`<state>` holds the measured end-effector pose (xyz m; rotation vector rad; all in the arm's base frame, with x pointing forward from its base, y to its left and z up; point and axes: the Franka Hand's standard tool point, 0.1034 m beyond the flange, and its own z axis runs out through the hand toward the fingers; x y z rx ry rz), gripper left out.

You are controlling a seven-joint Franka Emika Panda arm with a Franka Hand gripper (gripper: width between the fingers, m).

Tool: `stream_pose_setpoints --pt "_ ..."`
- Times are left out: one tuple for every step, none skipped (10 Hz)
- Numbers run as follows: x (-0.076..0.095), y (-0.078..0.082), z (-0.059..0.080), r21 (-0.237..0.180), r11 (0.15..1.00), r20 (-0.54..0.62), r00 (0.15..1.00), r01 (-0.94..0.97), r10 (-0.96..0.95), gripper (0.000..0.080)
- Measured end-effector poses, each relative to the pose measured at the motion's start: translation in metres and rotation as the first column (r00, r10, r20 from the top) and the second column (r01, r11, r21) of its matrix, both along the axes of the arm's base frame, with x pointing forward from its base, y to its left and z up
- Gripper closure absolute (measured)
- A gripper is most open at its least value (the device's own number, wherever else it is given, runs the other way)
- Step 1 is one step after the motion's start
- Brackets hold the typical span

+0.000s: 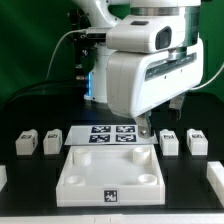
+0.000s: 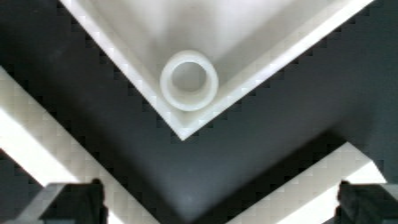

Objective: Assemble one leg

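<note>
Several small white legs with marker tags stand on the black table: two on the exterior view's left (image 1: 25, 142) (image 1: 52, 140) and two on its right (image 1: 169, 142) (image 1: 196, 141). The large white square piece with round sockets (image 1: 110, 172) lies at the front centre. My gripper (image 1: 148, 126) hangs high near that piece's front right corner, both fingers showing below the arm's white body. In the wrist view a corner of the square piece (image 2: 125, 40) with one round socket (image 2: 189, 82) lies below the gripper (image 2: 217, 202). Its dark fingers (image 2: 71, 202) stand wide apart with nothing between them.
The marker board (image 1: 112, 133) lies flat behind the square piece. Further white parts are cut off at the left edge (image 1: 3, 178) and the right edge (image 1: 214, 176). Cables and the arm's base stand at the back.
</note>
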<state>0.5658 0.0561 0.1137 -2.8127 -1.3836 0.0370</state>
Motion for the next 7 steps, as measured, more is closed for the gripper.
stream_pose_setpoints --pt "0.0 0.0 0.0 0.001 1.0 0.0 1.0 -0.027 0.027 0.015" --pt "0.0 0.0 0.0 0.001 0.999 0.0 0.999 -0.033 0.033 0.015" --pt "-0.002 -0.001 0.0 0.001 0.994 0.004 0.994 -0.113 0.113 0.015" --pt "-0.024 -0.003 -0.004 0.001 0.956 0.018 0.956 -0.293 0.293 0.015" --pt "-0.049 -0.007 -0.008 -0.001 0.912 0.021 0.912 -0.409 0.409 0.015" --pt "-0.073 -0.016 -0.016 0.002 0.849 0.015 0.849 -0.529 0.529 0.015" --pt "-0.091 -0.03 -0.025 0.013 0.777 0.004 0.777 -0.63 0.63 0.015"
